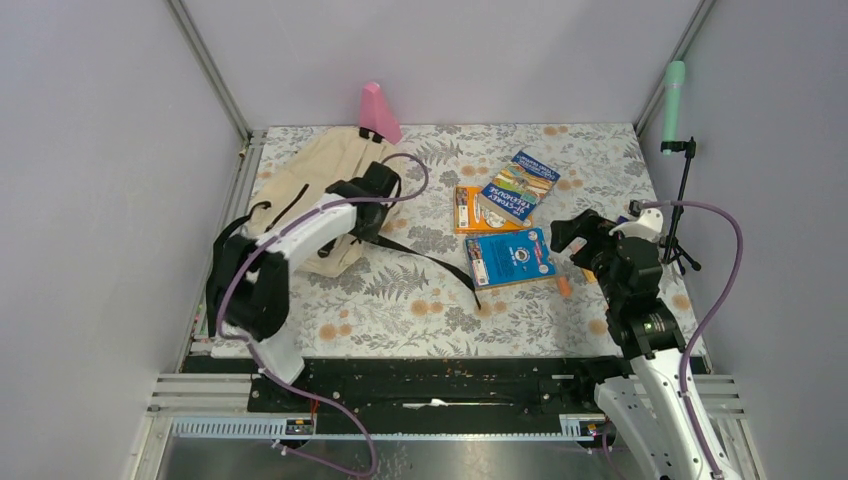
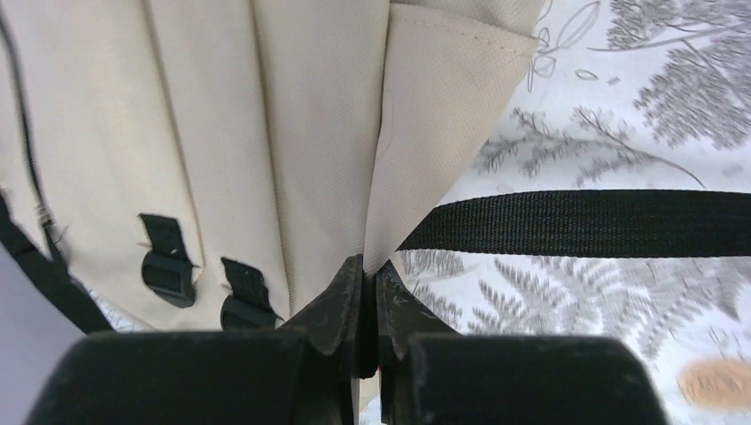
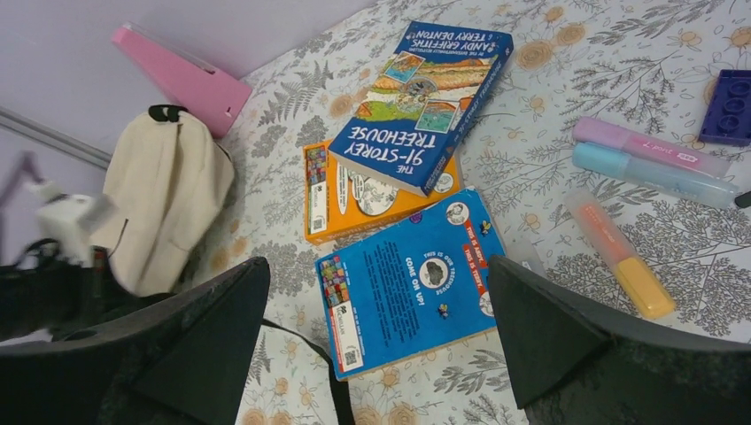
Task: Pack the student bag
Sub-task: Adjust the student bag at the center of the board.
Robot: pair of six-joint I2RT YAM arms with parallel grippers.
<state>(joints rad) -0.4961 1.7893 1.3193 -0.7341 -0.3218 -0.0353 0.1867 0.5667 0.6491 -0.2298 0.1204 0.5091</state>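
Observation:
The student bag (image 1: 315, 185), a beige fabric backpack with black straps, lies at the back left of the table. My left gripper (image 1: 372, 188) is at its right edge. In the left wrist view the left gripper (image 2: 370, 267) is shut on a fold of the bag's beige fabric (image 2: 266, 133). A black strap (image 2: 584, 223) runs across the cloth to the right. My right gripper (image 1: 572, 235) hovers open and empty just right of the blue book (image 3: 412, 283). The right wrist view shows its fingers wide apart (image 3: 381, 310) and the bag (image 3: 164, 208) at the left.
An orange book (image 3: 341, 190) lies under a "91-Storey Treehouse" book (image 3: 425, 102). Pink (image 3: 638, 146), blue (image 3: 651, 173) and orange (image 3: 620, 257) markers and a purple block (image 3: 731, 106) lie to the right. A pink wedge (image 1: 378, 112) stands at the back wall. A green-topped stand (image 1: 678, 150) is far right.

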